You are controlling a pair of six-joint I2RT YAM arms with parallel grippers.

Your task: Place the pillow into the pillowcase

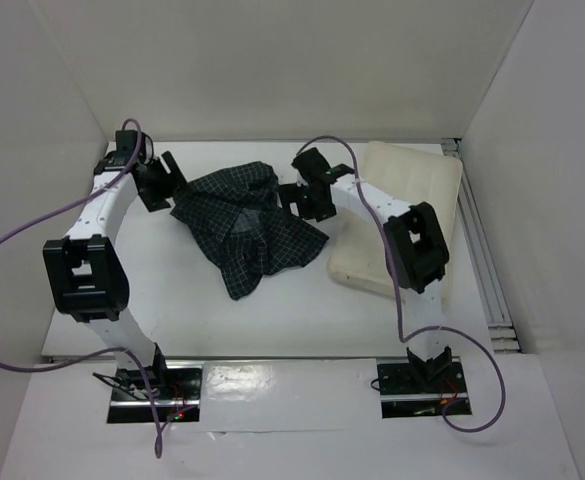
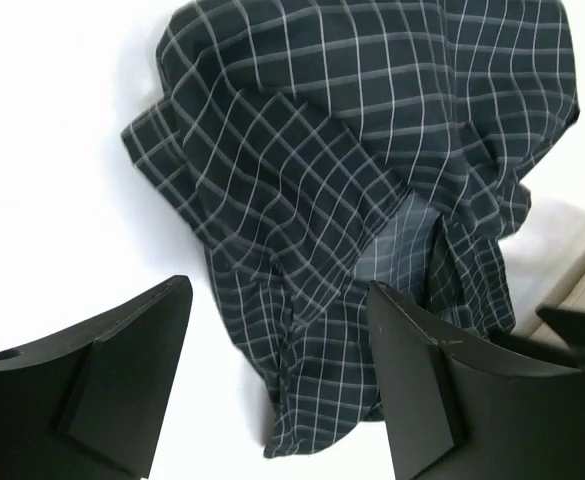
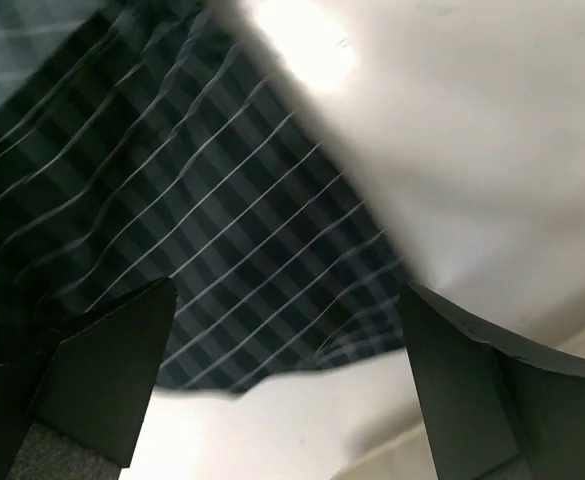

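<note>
Navy checked pillowcase (image 1: 247, 225) lies crumpled just ahead of the left fingers (image 2: 102, 370) — spread, empty; right fingers (image 3: 472, 390) — also spread — hover over it, pillow (image 1: 422, 175) beside.

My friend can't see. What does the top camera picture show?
A crumpled dark checked pillowcase lies in the middle of a white table, with a cream pillow beside it on the right, not inside. The robot's left tool and right tool sit at either side of the pillowcase.
</note>
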